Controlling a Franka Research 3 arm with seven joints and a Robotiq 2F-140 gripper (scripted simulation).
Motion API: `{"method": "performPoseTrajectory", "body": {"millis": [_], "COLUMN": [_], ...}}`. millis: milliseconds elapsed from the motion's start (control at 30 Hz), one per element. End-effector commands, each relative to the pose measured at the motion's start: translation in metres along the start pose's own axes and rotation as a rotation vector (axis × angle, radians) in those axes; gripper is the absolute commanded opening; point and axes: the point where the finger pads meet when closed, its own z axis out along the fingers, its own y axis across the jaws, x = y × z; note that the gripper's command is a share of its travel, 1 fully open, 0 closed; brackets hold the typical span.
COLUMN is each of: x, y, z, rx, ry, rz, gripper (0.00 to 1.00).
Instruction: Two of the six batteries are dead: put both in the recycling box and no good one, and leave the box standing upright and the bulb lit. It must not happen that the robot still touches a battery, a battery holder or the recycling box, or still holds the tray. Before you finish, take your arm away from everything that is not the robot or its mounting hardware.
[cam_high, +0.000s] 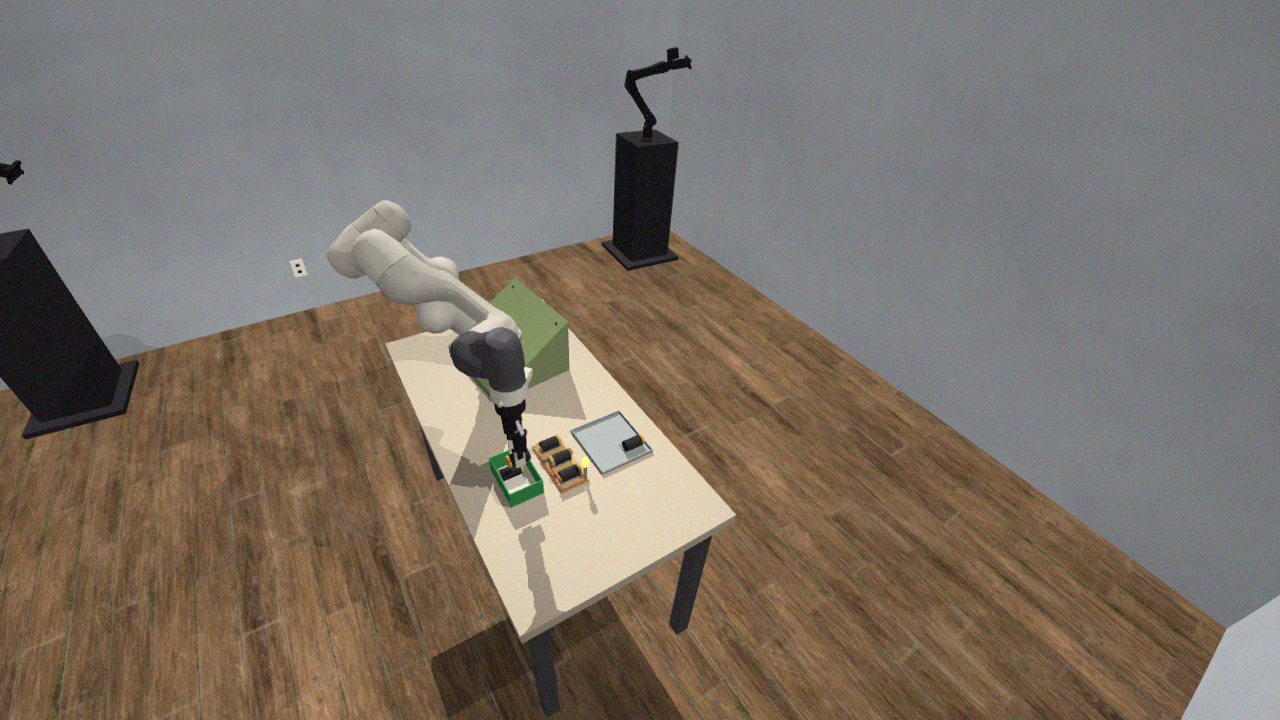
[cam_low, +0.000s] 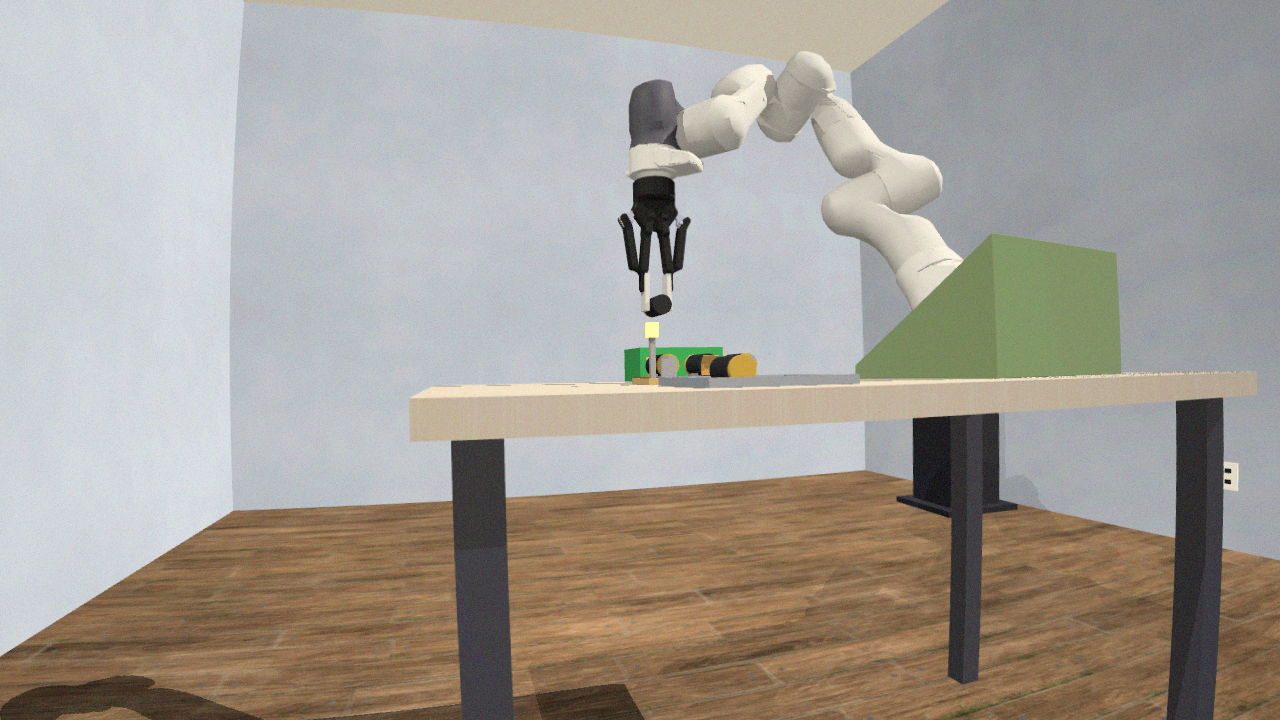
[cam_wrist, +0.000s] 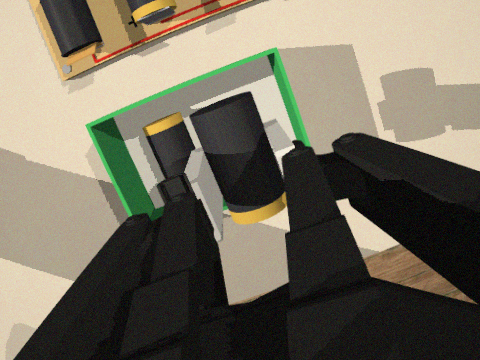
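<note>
Worktop (cam_high: 626, 537) (cam_low: 537, 416) (cam_wrist: 425, 30), one: pale, oblong, on dark legs.

Pincer (cam_high: 517, 461) (cam_low: 657, 300) (cam_wrist: 242, 156), one: black, pointing down, closed on a black battery (cam_low: 659, 305) (cam_wrist: 237, 150) with a gold end; pincer and load are above the box, the battery tilted, its black end toward the holder.

Recycling box (cam_high: 528, 497) (cam_low: 633, 362) (cam_wrist: 180, 87), one: green, open-topped, upright, near the left long edge in the top view. Contents: one battery (cam_high: 509, 473) (cam_wrist: 172, 145), lying on its side.

Battery holder (cam_high: 573, 486) (cam_wrist: 112, 30), one: tan board with red lines, between box and tray, carrying three batteries in a row.

Bulb (cam_high: 584, 462) (cam_low: 651, 329), one: yellow, lit, on a thin post at the holder's end toward the near short edge.

Tray (cam_high: 597, 438) (cam_low: 787, 380), one: shallow, grey, near the right long edge. Contents: one battery (cam_high: 631, 442) (cam_low: 733, 365), lying down.

Mount (cam_high: 537, 326) (cam_low: 1056, 313), one: green, wedge-shaped, by the far short edge.

Which batteries are dead: cannot be told.
</note>
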Motion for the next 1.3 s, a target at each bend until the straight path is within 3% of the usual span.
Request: {"method": "performPoseTrajectory", "body": {"millis": [0,200,333,400,1267], "x": [-0.001,-0.001,-0.001,-0.001,-0.001], "y": [0.001,0.001,0.002,0.002,0.002], "z": [-0.002,0.003,0.039,0.048,0.049], "rx": [-0.003,-0.003,-0.003,-0.003,-0.003], "ry": [-0.002,-0.002,-0.002,-0.002,-0.002], "rz": [-0.038,-0.038,-0.038,-0.038,-0.038], "gripper": [0.16,0.16,0.16,0.16,0.16]}}
